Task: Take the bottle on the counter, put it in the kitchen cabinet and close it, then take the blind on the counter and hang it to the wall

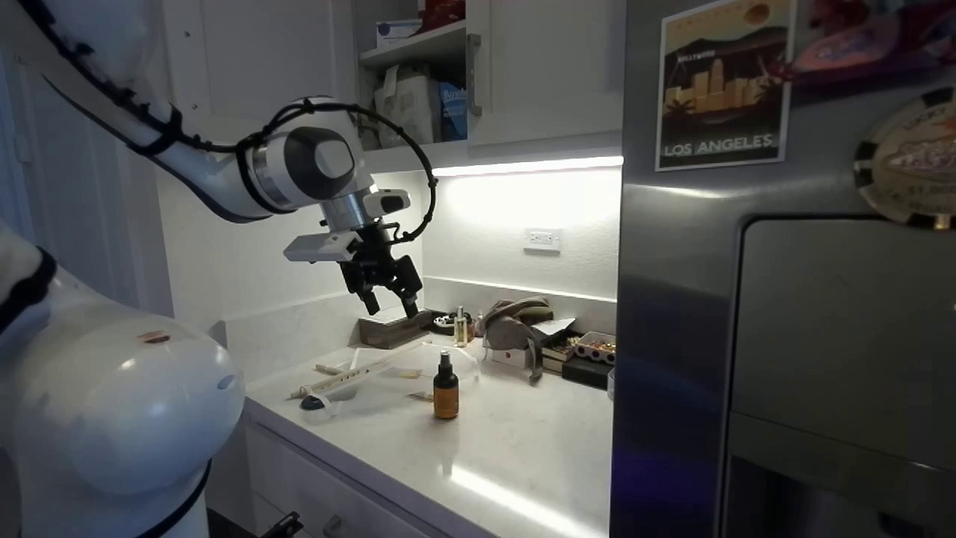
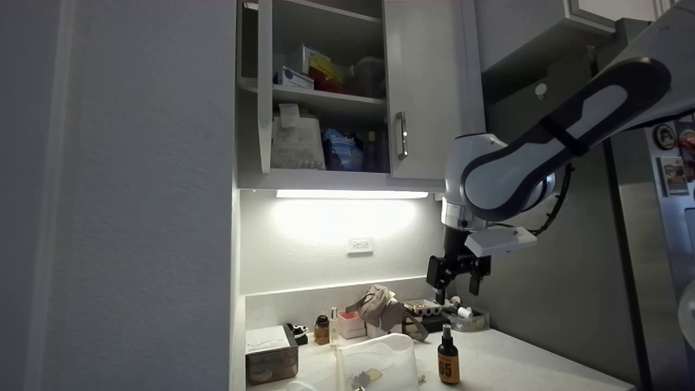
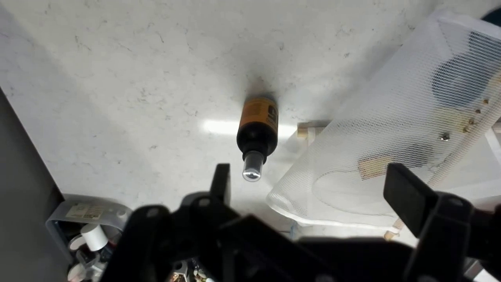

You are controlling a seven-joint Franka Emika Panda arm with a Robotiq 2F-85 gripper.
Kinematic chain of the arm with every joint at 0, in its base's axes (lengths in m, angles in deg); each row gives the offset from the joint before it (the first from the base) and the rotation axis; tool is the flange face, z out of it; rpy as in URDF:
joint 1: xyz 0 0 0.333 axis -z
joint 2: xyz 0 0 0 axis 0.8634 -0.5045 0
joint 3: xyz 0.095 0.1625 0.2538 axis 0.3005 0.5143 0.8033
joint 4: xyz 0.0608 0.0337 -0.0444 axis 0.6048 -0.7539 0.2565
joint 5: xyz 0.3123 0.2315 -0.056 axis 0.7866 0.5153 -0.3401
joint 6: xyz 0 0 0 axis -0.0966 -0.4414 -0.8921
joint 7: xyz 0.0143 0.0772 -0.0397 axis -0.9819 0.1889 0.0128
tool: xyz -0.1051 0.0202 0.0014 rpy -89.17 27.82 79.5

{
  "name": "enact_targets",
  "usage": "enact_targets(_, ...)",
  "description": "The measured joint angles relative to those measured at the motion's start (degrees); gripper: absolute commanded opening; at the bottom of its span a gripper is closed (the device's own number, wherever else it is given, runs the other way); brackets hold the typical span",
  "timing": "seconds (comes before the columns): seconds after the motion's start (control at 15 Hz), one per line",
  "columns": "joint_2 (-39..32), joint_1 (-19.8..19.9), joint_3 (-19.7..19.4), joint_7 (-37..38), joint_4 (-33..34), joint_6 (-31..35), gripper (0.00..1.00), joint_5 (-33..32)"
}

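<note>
Scanning the counter (image 1: 515, 441), we find our gripper (image 2: 457, 295) holding nothing, jaws spread, while the bottle (image 1: 446, 396) stands upright there, below the jaws and off-centre, one finger (image 3: 222, 182) appearing nearer its cap (image 3: 253, 166) in the wrist view.

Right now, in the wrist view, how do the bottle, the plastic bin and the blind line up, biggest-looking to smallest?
1. Blind, by far the largest, running off the right edge.
2. Plastic bin, bigger than the bottle even with only part of it showing.
3. Bottle, smallest, fully in frame.
</note>
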Motion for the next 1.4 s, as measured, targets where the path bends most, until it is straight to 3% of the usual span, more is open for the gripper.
enact_targets(0.33, -4.6, 4.0, 2.0, 3.0, 0.0, 5.4, 1.0, -4.3)
enact_targets(0.93, -15.4, 9.3, 10.4, 18.2, 1.3, 10.0, 1.0, -14.0)
enact_targets(1.4, -20.4, 10.3, 11.5, 29.5, 3.2, 9.8, 1.0, -24.2)
